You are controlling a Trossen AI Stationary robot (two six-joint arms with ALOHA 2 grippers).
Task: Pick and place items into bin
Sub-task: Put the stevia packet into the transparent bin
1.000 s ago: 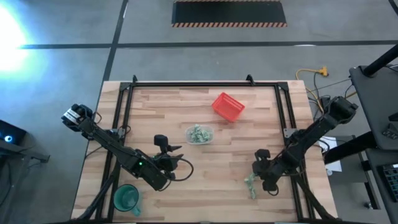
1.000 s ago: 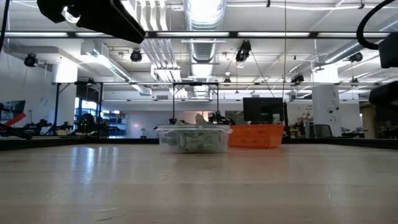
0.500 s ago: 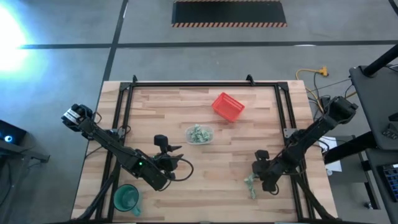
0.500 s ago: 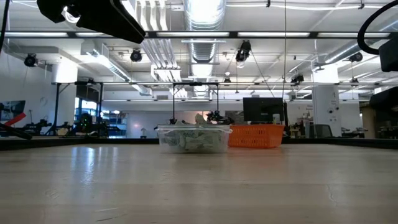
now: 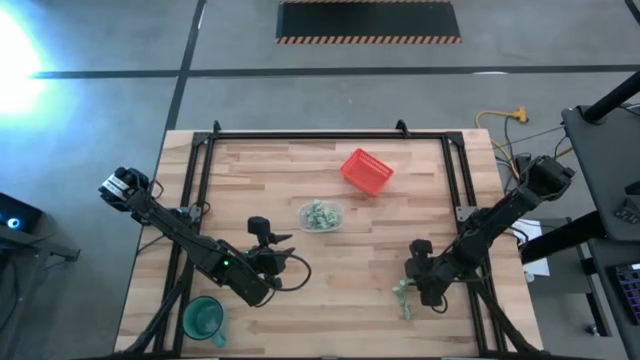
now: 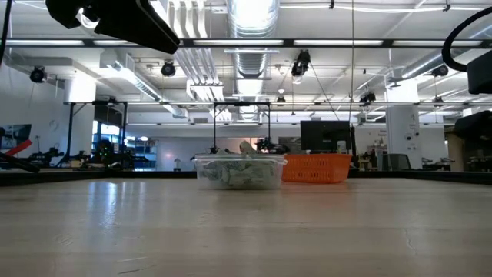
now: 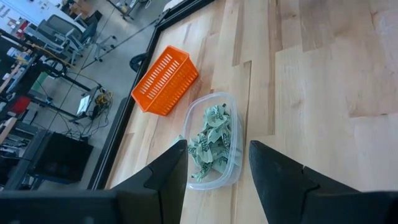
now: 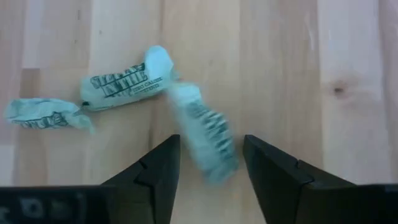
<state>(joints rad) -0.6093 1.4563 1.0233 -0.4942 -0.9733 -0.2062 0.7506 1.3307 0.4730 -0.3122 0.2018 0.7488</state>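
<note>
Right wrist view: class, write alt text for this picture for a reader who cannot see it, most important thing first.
The right gripper hangs open over a pale wooden table, its two dark fingers either side of a blurred pale green wrapped piece. Two more wrapped pieces lie on the wood beside it, one printed piece next to the blurred one and a smaller piece farther off.

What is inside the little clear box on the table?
The clear box holds a heap of pale green and white wrapped candies. The ones at the bottom are covered by those on top, so they cannot be counted.
</note>
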